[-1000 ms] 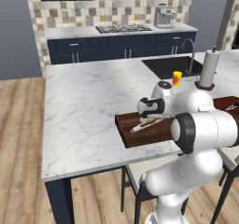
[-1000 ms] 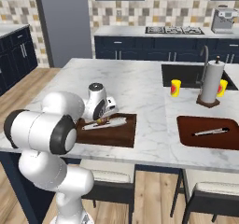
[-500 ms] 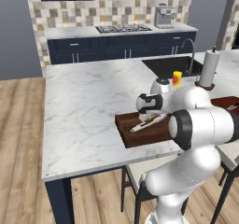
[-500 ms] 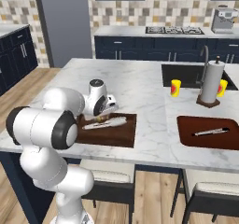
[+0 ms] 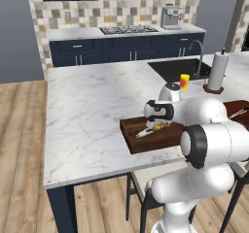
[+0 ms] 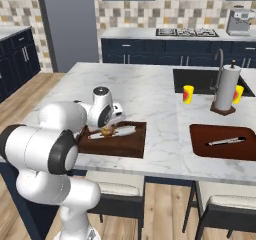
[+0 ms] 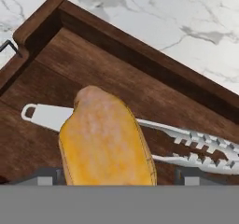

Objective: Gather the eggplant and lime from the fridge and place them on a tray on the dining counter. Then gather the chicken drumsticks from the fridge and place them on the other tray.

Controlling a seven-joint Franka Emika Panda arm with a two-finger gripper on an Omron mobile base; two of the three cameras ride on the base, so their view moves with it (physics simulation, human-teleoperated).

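The gripper (image 7: 119, 176) hangs low over the near tray (image 7: 140, 83), a dark wooden one. Its two dark tips stand wide apart, one on each side of a chicken drumstick (image 7: 106, 139). The tips do not look pressed on the meat, so the hand looks open. The drumstick is golden and lies in the near tray. It rests on top of a white pair of tongs (image 7: 186, 146) that lies flat across the near tray.

From the base, the near tray (image 6: 127, 145) sits at the front edge of the marble dining counter (image 6: 145, 94). A second tray (image 6: 200, 134) sits farther right of the near tray, well apart, with a thin grey tool (image 6: 226, 141) in it. Behind the second tray stand a paper towel roll (image 6: 226, 86) and a yellow cup (image 6: 188, 94). A sink (image 5: 177, 69) lies beyond the near tray.
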